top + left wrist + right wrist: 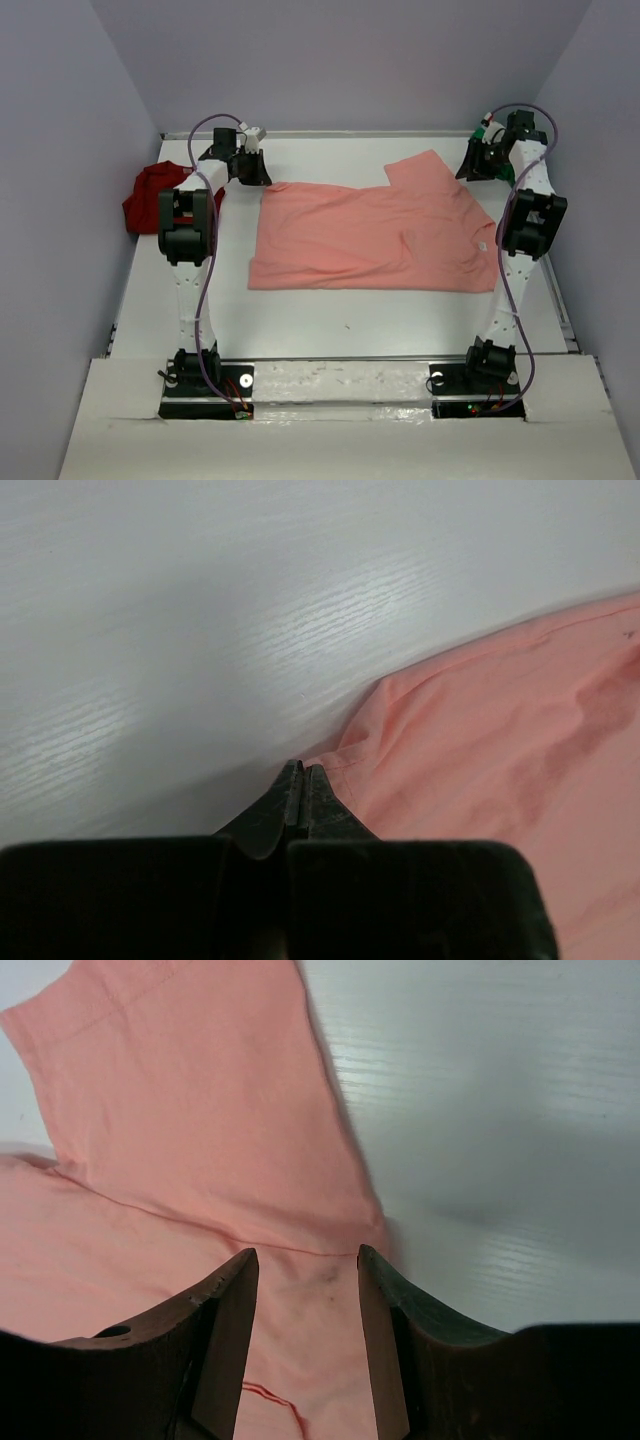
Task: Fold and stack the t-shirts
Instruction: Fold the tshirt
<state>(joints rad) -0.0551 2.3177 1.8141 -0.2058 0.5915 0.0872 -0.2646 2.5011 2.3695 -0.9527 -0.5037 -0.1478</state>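
left wrist, right wrist and top views: the left gripper [301, 788] is closed tight, its tips meeting the edge of the salmon-pink t-shirt [500, 760]; whether cloth is pinched i cannot tell. the right gripper [305, 1290] stands half open, gripping nothing, with that shirt beneath and ahead of it. the dark red t-shirt [150, 195] lies bunched beyond, left of the left gripper.
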